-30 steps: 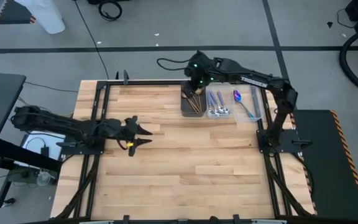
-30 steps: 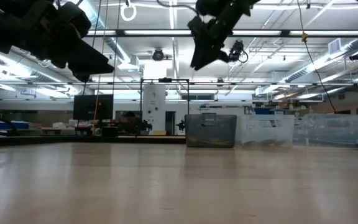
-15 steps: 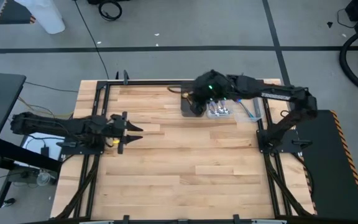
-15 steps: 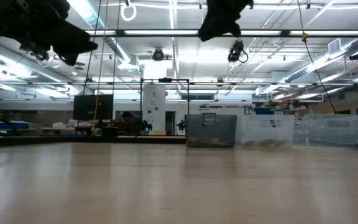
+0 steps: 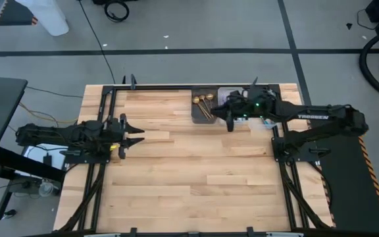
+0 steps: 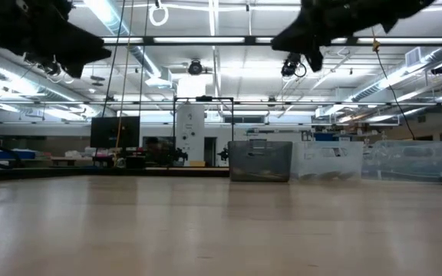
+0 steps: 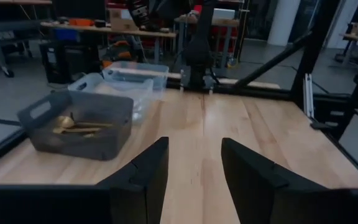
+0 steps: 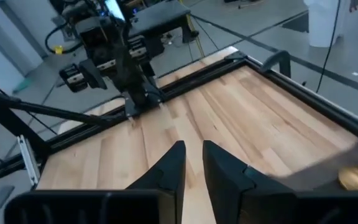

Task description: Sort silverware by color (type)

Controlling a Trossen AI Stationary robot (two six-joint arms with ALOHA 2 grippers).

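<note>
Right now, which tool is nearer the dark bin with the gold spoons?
The right tool: it hangs just beside the dark bin. The left tool is far across the table, near its own edge.

Grey floor (image 5: 176, 26) with dark tape lines, ceiling strip lights (image 6: 206, 40), workbenches (image 7: 104, 25)

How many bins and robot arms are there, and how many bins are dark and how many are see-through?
Dark bin: 1
Clear bins: 2
Robot arms, left and right: 2
Total: 5
</note>
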